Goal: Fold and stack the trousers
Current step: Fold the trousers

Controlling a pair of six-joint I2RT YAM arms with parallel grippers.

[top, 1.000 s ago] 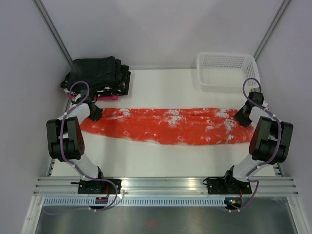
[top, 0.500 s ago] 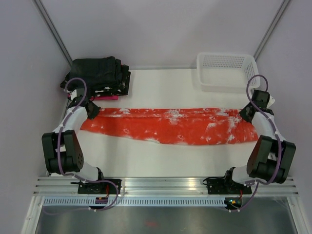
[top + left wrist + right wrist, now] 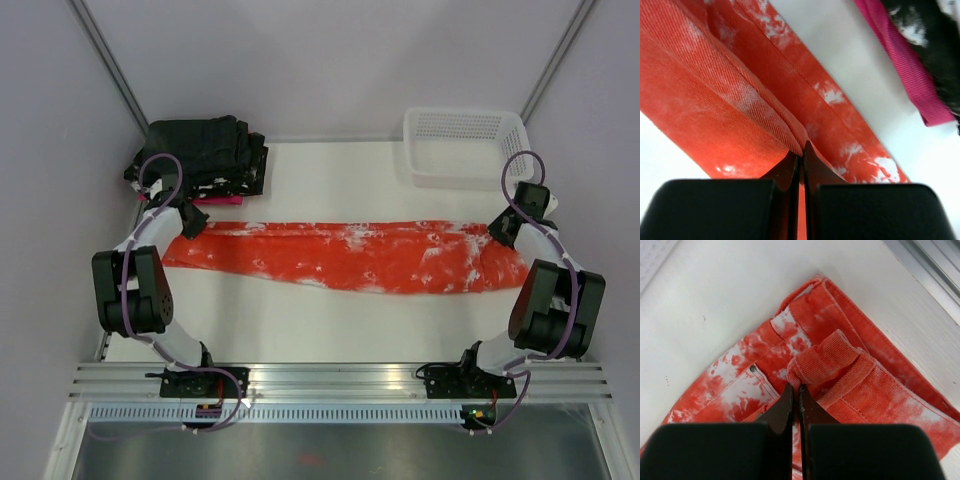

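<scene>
The trousers (image 3: 350,258) are stretched out as a long orange-red band with white splotches across the middle of the top view, running from the left side of the frame to the right over the white tabletop (image 3: 330,180). Each end of the band sits under an arm. At the left end, the left end effector (image 3: 185,222) is holding the fabric up off the table; in the left wrist view its fingers (image 3: 801,160) are pressed almost together at the bottom centre of the frame, pinching a thin raised ridge of the cloth (image 3: 730,95), which spreads away toward the upper left. At the right end, the right end effector (image 3: 505,232) meets the waistband; in the right wrist view its fingers (image 3: 796,390) are likewise nearly closed, nipping a fold of the trousers (image 3: 840,370) just below a bunched corduroy-like roll at the waist. Just above the left end of the band in the top view, a pink cloth (image 3: 215,199) peeks from beneath a pile of black garments (image 3: 200,155) in the upper left. A white mesh basket (image 3: 462,112) stands in the upper right, apart from the trousers.
</scene>
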